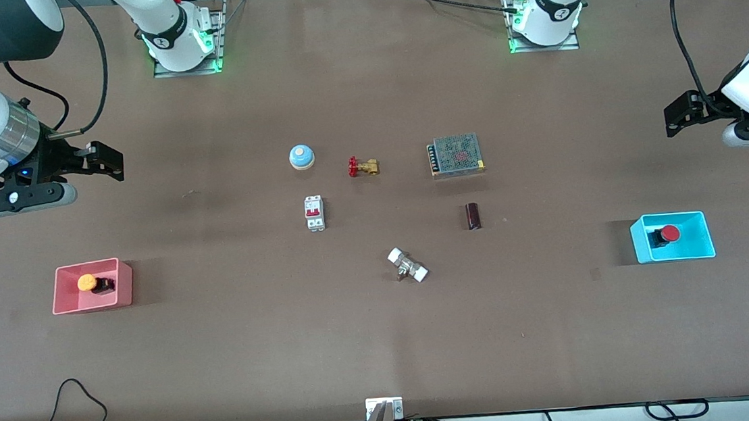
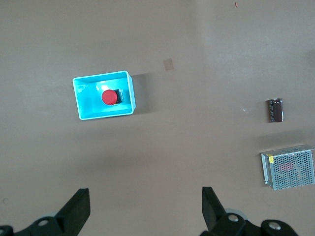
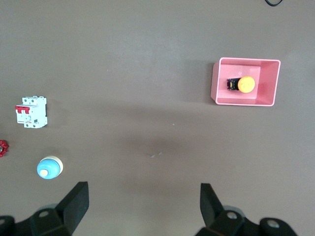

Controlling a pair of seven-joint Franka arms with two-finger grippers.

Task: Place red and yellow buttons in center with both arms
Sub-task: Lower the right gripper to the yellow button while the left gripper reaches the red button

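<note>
The yellow-orange button [image 1: 87, 283] lies on its side in the pink tray [image 1: 60, 296] at the right arm's end of the table; it also shows in the right wrist view [image 3: 246, 84]. The red button [image 1: 669, 233] lies in the cyan tray [image 1: 708, 239] at the left arm's end; it also shows in the left wrist view [image 2: 109, 97]. My right gripper [image 1: 111, 162] is open and empty, up over bare table near the pink tray. My left gripper [image 1: 673, 118] is open and empty, up over bare table near the cyan tray. The brown table center [image 1: 388, 216] lies between loose parts.
Around the center lie a blue-and-white bell [image 1: 301, 156], a brass valve with red handle [image 1: 362, 167], a mesh-covered metal box [image 1: 456, 154], a white breaker [image 1: 314, 213], a dark cylinder [image 1: 473, 216] and a white-capped metal fitting [image 1: 408, 265].
</note>
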